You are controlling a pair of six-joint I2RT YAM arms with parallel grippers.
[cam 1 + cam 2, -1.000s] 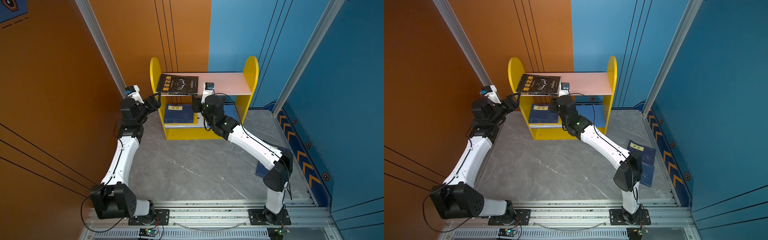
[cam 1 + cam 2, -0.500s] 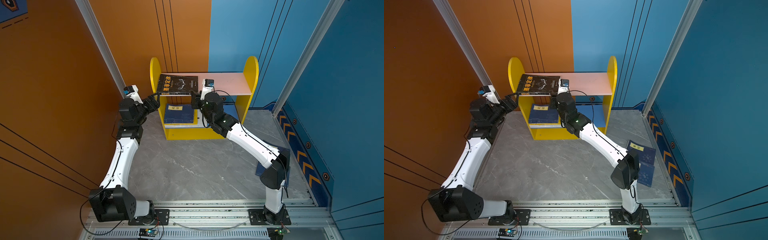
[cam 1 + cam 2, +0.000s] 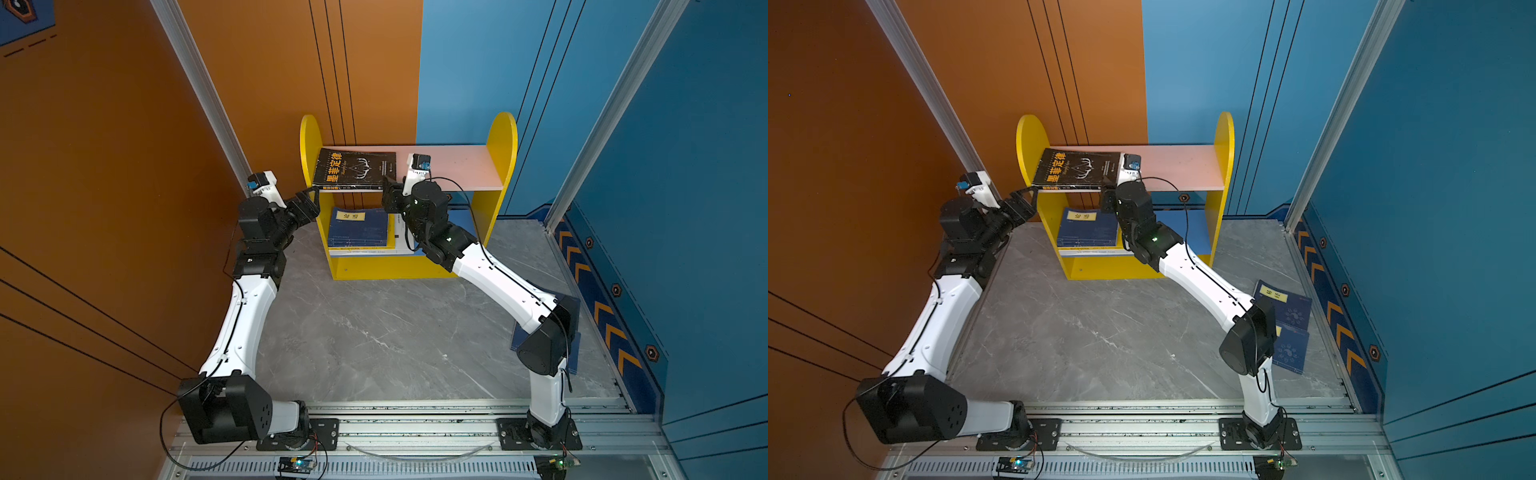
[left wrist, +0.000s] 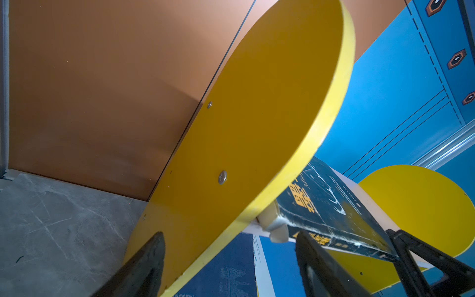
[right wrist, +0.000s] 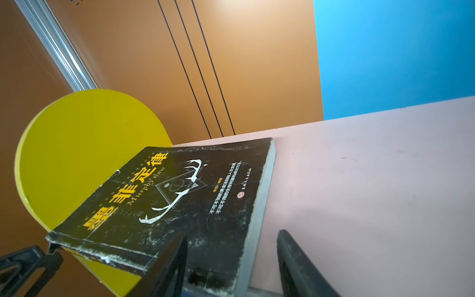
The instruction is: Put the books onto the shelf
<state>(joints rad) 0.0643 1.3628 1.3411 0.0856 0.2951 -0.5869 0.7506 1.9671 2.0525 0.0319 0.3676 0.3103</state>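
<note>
Above the grey marbled floor [image 3: 374,332], by the shelf [image 3: 503,137], left pincer [image 4: 230,234] and right pincer [image 5: 232,234] gape empty.

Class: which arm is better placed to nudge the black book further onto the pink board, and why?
Right, probably: the right gripper is open at the black book's front corner; the left gripper straddles the yellow side panel.

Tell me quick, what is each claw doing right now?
Left claw: open, holding nothing, right at the shelf.
Right claw: open, at the black book's corner, not gripping it.
</note>
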